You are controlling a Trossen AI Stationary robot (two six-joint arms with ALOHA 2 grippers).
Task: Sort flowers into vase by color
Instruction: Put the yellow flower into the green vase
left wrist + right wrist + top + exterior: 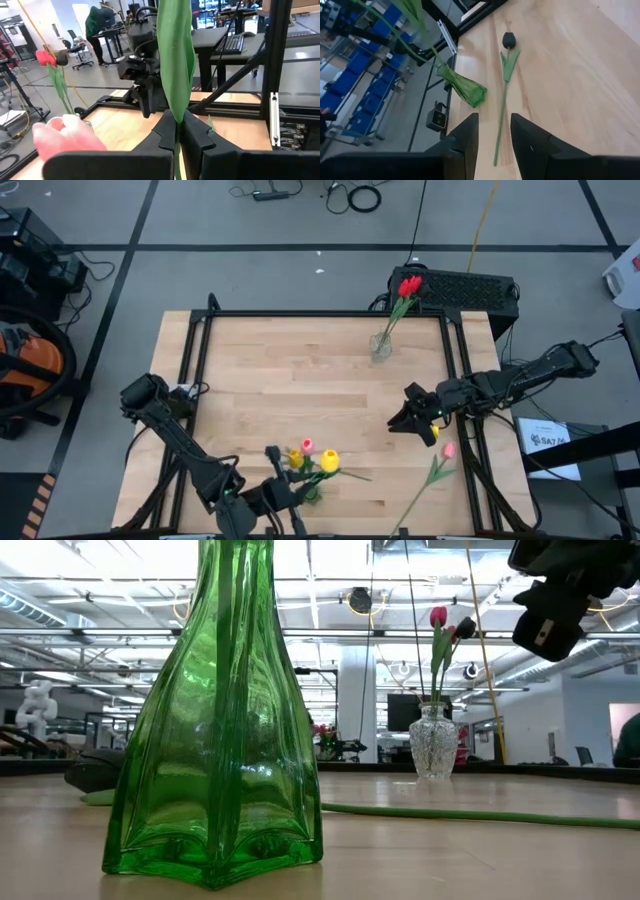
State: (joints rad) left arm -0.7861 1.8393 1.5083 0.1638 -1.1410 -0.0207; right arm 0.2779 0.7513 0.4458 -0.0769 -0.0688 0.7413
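My left gripper point(176, 120) is near the table's near edge point(283, 498), shut on a green tulip stem with a broad leaf point(175, 60). A pink head point(62, 137) shows close beside it; whose stem it is, I cannot tell. The green vase point(215, 740) stands there on its base, with yellow heads point(328, 462) and a pink one point(307, 445) around it. A black tulip point(508, 41) lies flat on the table behind the vase. A clear vase point(380, 345) at the far side holds red tulips point(410, 285). My right gripper point(412, 420) hangs open above the table's right part. My left gripper pinches the green stem between its two fingers, just where the leaf rises point(176, 111). The fingers lie level and point toward the table's far right. The leaf stands upright above them and runs out of the picture. What is below the fingers is hidden by the gripper.
Another pink tulip point(440, 465) lies on the table close to the right edge, near my right arm. Black frame rails point(200, 360) run along the table's sides. A dark box point(470, 285) sits behind the far edge. A person point(100, 30) stands in the room beyond.
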